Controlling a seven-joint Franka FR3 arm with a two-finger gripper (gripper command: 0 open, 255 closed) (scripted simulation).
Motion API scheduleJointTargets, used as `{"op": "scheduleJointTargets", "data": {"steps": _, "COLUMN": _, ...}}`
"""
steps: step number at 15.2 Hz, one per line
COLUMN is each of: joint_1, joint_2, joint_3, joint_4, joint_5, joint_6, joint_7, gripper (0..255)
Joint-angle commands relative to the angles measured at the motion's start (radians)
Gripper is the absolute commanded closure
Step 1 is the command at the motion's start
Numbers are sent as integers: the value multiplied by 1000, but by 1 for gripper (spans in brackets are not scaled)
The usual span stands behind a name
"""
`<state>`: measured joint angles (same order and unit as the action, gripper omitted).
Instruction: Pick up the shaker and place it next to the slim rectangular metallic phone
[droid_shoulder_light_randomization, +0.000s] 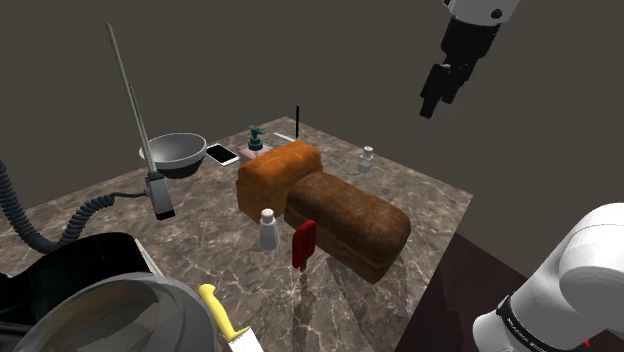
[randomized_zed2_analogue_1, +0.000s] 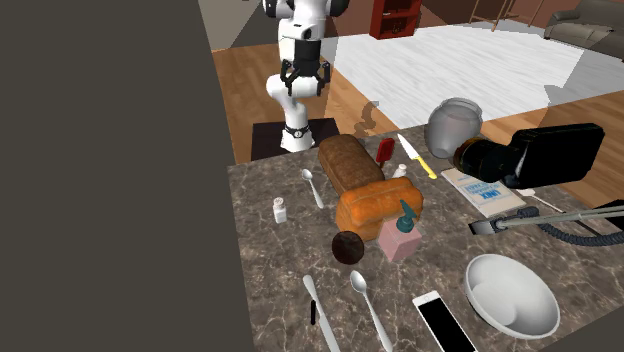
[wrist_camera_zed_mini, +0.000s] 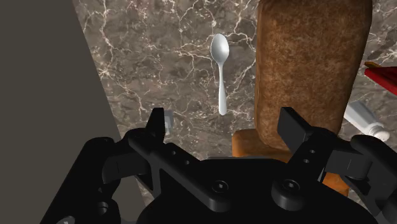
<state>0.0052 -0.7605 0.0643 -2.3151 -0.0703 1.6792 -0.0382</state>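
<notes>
Marbled desk (randomized_zed2_analogue_1: 268, 305) is packed, so the jaws hover released and empty high above, probably to clear the loaves (randomized_zed2_analogue_1: 350, 165) before dropping onto the edge-side shaker (randomized_zed2_analogue_1: 280, 209), phone (randomized_zed2_analogue_1: 445, 320) well apart.

Place: a home is showing here, with a kitchen desk opening onto a living room.
Desk: a marbled desk (randomized_zed2_analogue_1: 270, 290) is carrying food and tableware.
Food: a dark loaf (randomized_zed2_analogue_1: 345, 160) and an orange-brown loaf (randomized_zed2_analogue_1: 375, 205) are lying against each other.
Tableware: a spoon (randomized_zed2_analogue_1: 312, 187) and a bowl (randomized_zed2_analogue_1: 480, 280) are lying out, with a phone (randomized_zed2_analogue_1: 443, 320) near the bowl.
Washing: a pump bottle (randomized_zed2_analogue_1: 402, 238) is standing just beside the orange-brown loaf.
Beyond: a wooden floor (randomized_zed2_analogue_1: 250, 90) is running to a white rug (randomized_zed2_analogue_1: 480, 60), and a sofa (randomized_zed2_analogue_1: 595, 25) is standing at the far corner.
</notes>
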Motion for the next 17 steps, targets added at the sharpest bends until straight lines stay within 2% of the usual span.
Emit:
{"op": "scheduleJointTargets", "data": {"steps": 1, "joint_1": 0, "joint_2": 0, "joint_3": 0, "joint_4": 0, "joint_5": 0, "joint_6": 0, "joint_7": 0, "gripper": 0}}
{"op": "scheduleJointTargets", "data": {"steps": 9, "joint_1": -22, "joint_2": 100, "joint_3": -97, "joint_4": -166, "joint_5": -9, "joint_6": 337, "joint_7": -66, "gripper": 0}}
{"op": "scheduleJointTargets", "data": {"steps": 17, "joint_1": -23, "joint_2": 319, "joint_3": -200, "joint_4": -224, "joint_5": 22, "joint_6": 681, "joint_7": -159, "gripper": 0}}
